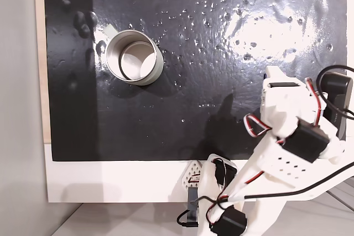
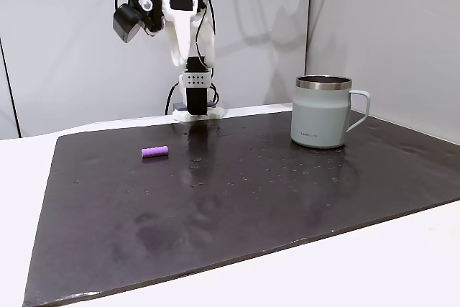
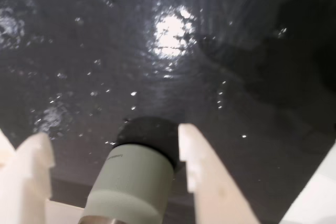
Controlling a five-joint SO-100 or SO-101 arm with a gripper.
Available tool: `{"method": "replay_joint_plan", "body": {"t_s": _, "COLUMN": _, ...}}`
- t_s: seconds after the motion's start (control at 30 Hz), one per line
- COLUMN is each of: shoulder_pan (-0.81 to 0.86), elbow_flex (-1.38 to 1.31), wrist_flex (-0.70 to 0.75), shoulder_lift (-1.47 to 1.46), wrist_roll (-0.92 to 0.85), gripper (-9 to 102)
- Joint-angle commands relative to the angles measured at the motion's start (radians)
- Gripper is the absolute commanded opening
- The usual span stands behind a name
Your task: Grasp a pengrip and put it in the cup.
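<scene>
Wide bare black mat (image 2: 237, 199), cup (image 2: 321, 111) standing at one side, pengrip (image 2: 154, 152) lying well apart

No wording can be made out anywhere. The cup (image 2: 322, 111) carries a small dark mark low on its pale wall, toward 7 o'clock of its body in a fixed view, too tiny to read. In the wrist view a faint dark mark sits on the cup's (image 3: 134, 182) side, blurred and illegible.

White table (image 2: 402, 264), glossy black mat (image 2: 237, 199), purple pengrip (image 2: 154, 152), cup (image 2: 321, 113)
</scene>
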Motion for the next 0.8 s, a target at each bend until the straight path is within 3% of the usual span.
{"method": "replay_joint_plan", "body": {"t_s": 0.0, "shoulder_pan": 0.063, "elbow_flex": -0.063, "wrist_flex": -0.006, "shoulder_lift": -0.041, "wrist_roll": -0.052, "gripper": 23}}
{"method": "replay_joint_plan", "body": {"t_s": 0.77, "shoulder_pan": 0.114, "elbow_flex": -0.012, "wrist_flex": -0.353, "shoulder_lift": -0.411, "wrist_roll": -0.075, "gripper": 23}}
